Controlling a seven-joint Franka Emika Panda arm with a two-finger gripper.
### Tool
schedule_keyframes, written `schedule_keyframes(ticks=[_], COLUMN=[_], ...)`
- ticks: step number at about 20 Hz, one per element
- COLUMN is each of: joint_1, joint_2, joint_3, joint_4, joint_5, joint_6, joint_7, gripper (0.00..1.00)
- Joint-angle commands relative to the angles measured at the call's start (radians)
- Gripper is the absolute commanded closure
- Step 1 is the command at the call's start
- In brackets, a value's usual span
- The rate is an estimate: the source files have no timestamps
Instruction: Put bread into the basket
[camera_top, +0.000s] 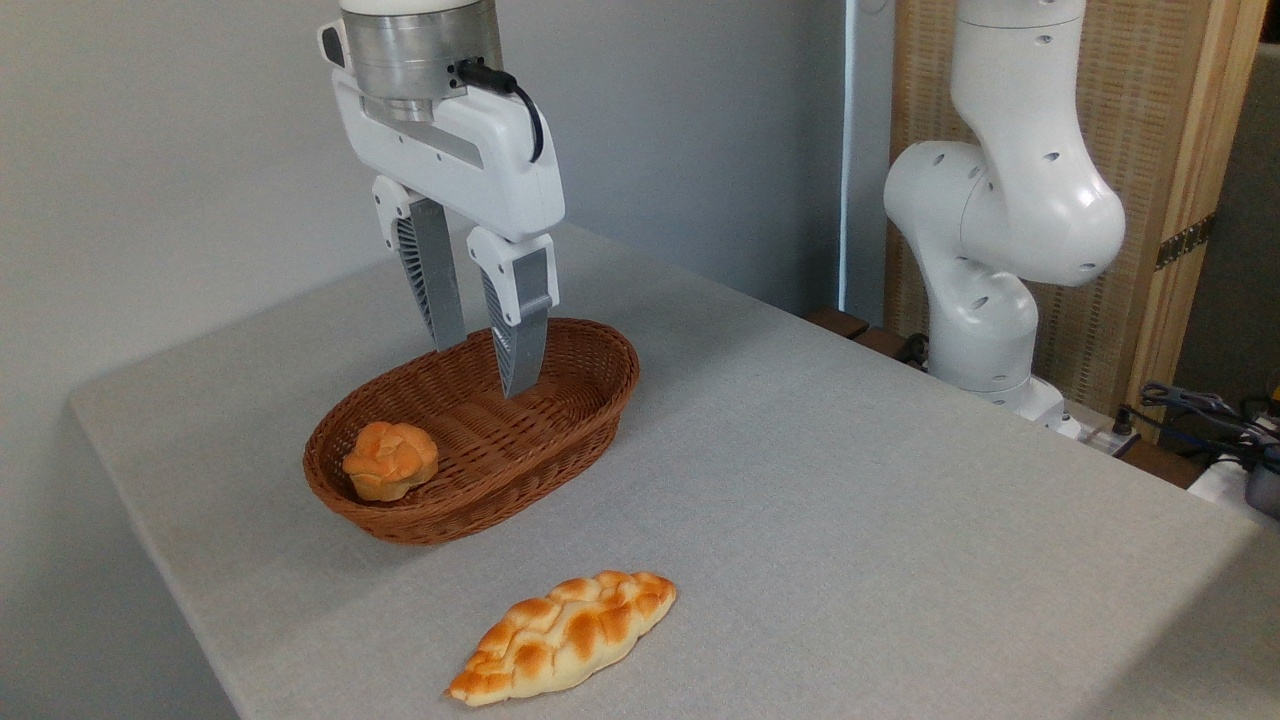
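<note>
One long braided bread (566, 634) lies nearest the camera, flat on the grey table (850, 500) close to its front edge. It sits at a slant — the lower pointed end aims toward the front edge, the other end points up and to the right. Its crust is golden-orange on top and pale cream along the side facing the camera. Nothing touches it.

Just beyond it, toward the left edge of the table, stands the basket (590, 400), an oval of reddish-brown wicker with low sides. The bread is outside it, near its front wall but apart from it. Inside the basket, at the left end, rests a small round knotted bun (390, 460), orange on top, leaning against the inner wall.

Above the right half of the basket hangs the gripper (482, 370), white with grey ribbed fingers (432, 270) pointing straight down. The fingers stand apart with a clear gap between them and hold nothing — their tips are above the basket's rim, how far above it I cannot tell.

Farther back, at the far right edge of the table, rises the white arm (1000, 210), in front of a wood-framed woven panel (1160, 140). Some cables (1200, 410) lie at the right.
</note>
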Motion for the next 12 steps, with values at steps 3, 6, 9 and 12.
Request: schedule_keyframes(ticks=[3,6,9,12], joint_1=[-0.002,0.0,-0.002,0.001], joint_2=[-0.005,-0.005,-0.006,-0.005], joint_3=[0.008,0.009,0.021,0.023], joint_4=[-0.004,-0.006,-0.012,-0.015], joint_5=[-0.006,-0.006,-0.006,-0.006], joint_6=[-0.017,-0.017,-0.013,-0.002], joint_7=[0.015,0.017,0.015,0.018], gripper=[0.0,0.0,0.0,0.0])
